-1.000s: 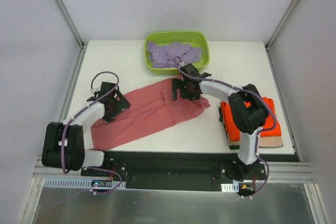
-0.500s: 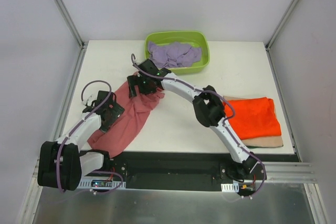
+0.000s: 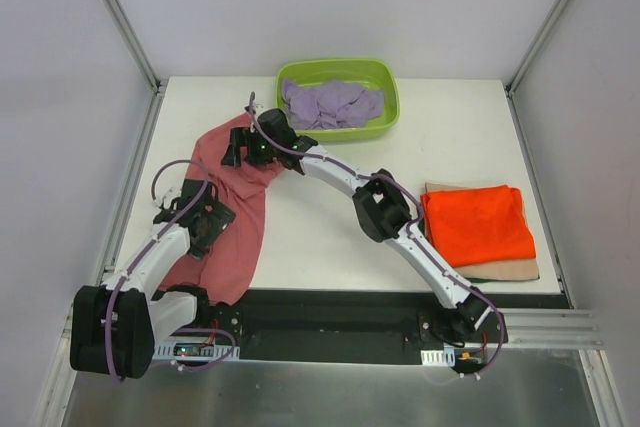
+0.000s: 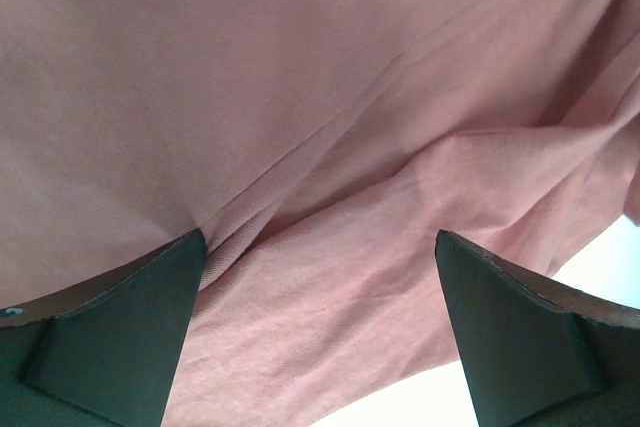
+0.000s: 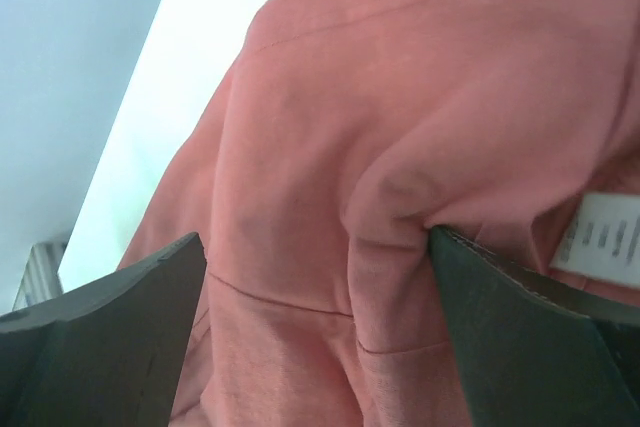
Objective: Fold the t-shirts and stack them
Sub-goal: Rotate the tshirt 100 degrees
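Observation:
The dusty salmon-red t-shirt (image 3: 238, 232) lies stretched along the table's left side, from near the tub down to the front edge. My left gripper (image 3: 202, 217) rests on its lower half, jaws wide apart, and in the left wrist view the left gripper (image 4: 318, 247) has wrinkled cloth (image 4: 330, 147) spread beneath and between its fingers. My right gripper (image 3: 250, 147) reaches far left onto the shirt's upper end. It is open too, and in the right wrist view the right gripper (image 5: 315, 242) straddles a fold with a seam, a white label (image 5: 605, 232) beside it.
A bright orange t-shirt (image 3: 475, 222) lies folded on a tan one (image 3: 512, 271) at the right. A lavender t-shirt (image 3: 330, 102) is bunched in the lime-green tub (image 3: 392, 97) at the back. The frame rail runs close along the table's left edge.
The salmon shirt has swung from a diagonal across the middle to the left side. The right arm has swept left with its upper end; the left gripper has shifted slightly nearer.

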Robot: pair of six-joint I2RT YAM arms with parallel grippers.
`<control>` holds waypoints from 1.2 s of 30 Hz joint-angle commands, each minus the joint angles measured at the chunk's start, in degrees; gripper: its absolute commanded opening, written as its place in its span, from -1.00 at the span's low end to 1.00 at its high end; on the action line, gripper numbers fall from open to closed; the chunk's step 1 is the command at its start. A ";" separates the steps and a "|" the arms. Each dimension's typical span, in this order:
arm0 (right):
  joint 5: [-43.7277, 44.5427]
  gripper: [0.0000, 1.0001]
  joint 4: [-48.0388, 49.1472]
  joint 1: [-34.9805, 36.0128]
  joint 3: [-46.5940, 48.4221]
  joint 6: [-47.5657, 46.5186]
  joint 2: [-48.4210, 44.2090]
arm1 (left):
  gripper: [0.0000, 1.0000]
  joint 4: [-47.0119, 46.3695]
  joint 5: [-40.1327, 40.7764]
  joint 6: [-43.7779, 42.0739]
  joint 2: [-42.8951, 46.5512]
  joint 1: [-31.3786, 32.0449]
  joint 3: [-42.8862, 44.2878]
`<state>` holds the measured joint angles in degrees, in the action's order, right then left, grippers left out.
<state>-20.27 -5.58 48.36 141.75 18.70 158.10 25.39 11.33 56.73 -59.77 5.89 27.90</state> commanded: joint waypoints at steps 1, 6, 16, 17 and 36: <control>5.87 0.92 10.57 -2.29 2.13 -0.86 0.72 | 0.98 0.55 -7.11 -0.13 -2.46 -0.18 -0.83; 2.45 0.92 13.14 -4.59 5.02 -2.35 -0.68 | 0.98 -4.81 -15.01 -1.27 -2.37 0.26 -2.58; -5.82 0.92 -5.21 -4.41 -8.41 -16.41 -22.56 | 0.98 -13.78 -21.88 1.80 -8.25 8.95 -0.40; -6.35 0.92 -7.58 -4.50 -10.16 -17.20 -24.66 | 0.98 -14.39 -21.97 2.41 -9.04 10.53 0.22; 17.63 0.92 -17.36 -13.46 -68.77 -20.63 -80.73 | 0.98 -24.42 -22.50 3.58 -22.79 37.00 19.74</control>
<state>-7.40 -22.76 36.32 81.56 -1.58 87.48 2.35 -9.37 64.27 -85.56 41.65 45.65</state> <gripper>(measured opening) 0.960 0.990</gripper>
